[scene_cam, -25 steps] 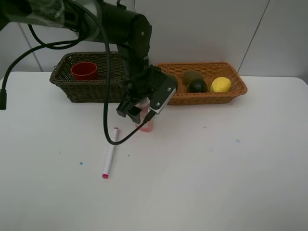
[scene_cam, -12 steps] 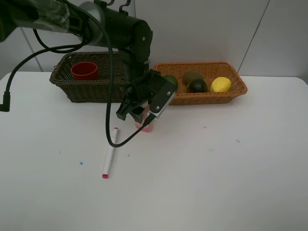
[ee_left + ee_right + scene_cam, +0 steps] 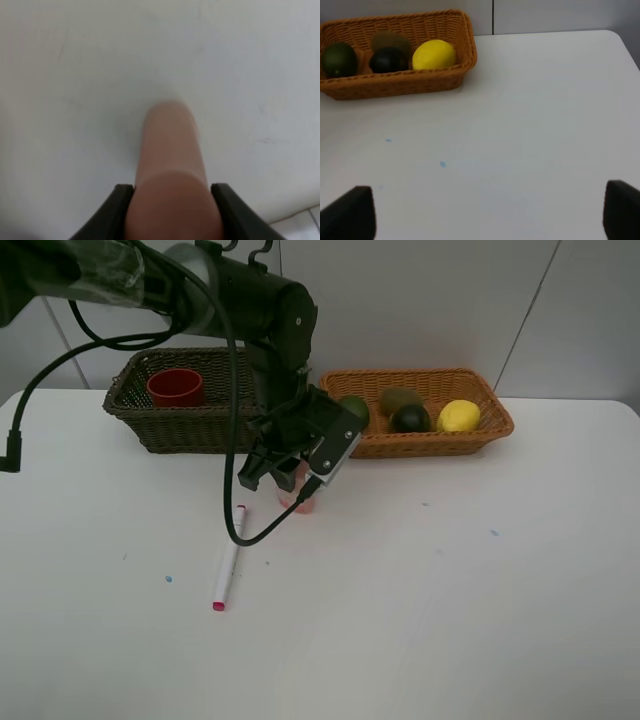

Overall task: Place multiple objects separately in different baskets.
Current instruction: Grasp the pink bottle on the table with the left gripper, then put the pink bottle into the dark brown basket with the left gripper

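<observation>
My left gripper (image 3: 285, 480) is shut on the pink bottle (image 3: 301, 501), low over the table in front of the gap between the two baskets. In the left wrist view the bottle (image 3: 172, 170) fills the space between the dark fingers (image 3: 121, 207). The white pink-tipped marker (image 3: 228, 560) lies on the table in front of it. The red cup (image 3: 176, 387) stands in the dark olive-brown basket (image 3: 150, 428). The orange-tan basket (image 3: 440, 445) holds the kiwi (image 3: 400, 399), two dark green fruits (image 3: 410, 419) (image 3: 355, 406) and the lemon (image 3: 459, 416). My right gripper (image 3: 486, 210) is open and empty. The dark grey-green bottle is out of view.
The left arm and its cable (image 3: 225, 420) hang over the dark basket's right end. The right wrist view shows the orange-tan basket (image 3: 395, 85) with the lemon (image 3: 434, 54) and the table's far right corner (image 3: 615, 37). Small blue specks (image 3: 168, 579) mark the white table.
My left gripper has shifted slightly and closed on the pink bottle, uncovering a green fruit at the orange-tan basket's left end. The marker has not moved.
</observation>
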Robot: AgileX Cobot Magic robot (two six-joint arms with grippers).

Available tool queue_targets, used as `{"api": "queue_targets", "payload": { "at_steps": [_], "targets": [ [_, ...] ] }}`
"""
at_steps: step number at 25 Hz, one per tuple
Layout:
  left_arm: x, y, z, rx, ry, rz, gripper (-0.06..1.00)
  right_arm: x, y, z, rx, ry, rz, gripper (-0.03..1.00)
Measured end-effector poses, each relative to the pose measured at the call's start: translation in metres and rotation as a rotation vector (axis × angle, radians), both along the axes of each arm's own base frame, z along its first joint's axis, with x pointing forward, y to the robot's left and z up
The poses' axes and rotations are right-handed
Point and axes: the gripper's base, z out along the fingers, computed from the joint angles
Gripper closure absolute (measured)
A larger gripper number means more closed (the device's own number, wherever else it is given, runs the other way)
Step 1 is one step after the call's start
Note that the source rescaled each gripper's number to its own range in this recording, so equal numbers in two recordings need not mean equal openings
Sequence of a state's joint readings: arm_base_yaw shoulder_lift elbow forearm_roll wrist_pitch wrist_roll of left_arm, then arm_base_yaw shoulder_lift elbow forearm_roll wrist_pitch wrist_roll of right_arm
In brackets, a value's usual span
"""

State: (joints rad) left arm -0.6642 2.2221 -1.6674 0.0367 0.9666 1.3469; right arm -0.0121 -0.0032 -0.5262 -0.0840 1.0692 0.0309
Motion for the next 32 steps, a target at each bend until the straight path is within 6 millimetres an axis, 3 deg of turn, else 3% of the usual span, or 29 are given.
{"api": "queue_targets", "payload": {
  "at_steps": [12,15,17,23,26,32],
  "targets": [
    [0.0,0.001,0.0,0.007,0.007,0.002,0.53,0.0,0.0,0.0,0.0,0.0,0.0,-0.02],
    [0.0,0.0,0.009,0.023,0.027,0.009,0.53,0.0,0.0,0.0,0.0,0.0,0.0,-0.02],
    [0.001,0.0,0.027,0.015,0.019,0.021,0.53,0.0,0.0,0.0,0.0,0.0,0.0,-0.02],
    [-0.001,0.001,0.114,-0.081,-0.092,0.064,0.53,0.0,0.0,0.0,0.0,0.0,0.0,-0.02],
    [0.002,0.007,0.147,-0.126,-0.176,0.113,0.53,0.0,0.0,0.0,0.0,0.0,0.0,-0.02],
    [0.025,0.041,0.174,-0.173,-0.272,0.476,0.53,0.0,0.0,0.0,0.0,0.0,0.0,-0.02]
  ]
}}
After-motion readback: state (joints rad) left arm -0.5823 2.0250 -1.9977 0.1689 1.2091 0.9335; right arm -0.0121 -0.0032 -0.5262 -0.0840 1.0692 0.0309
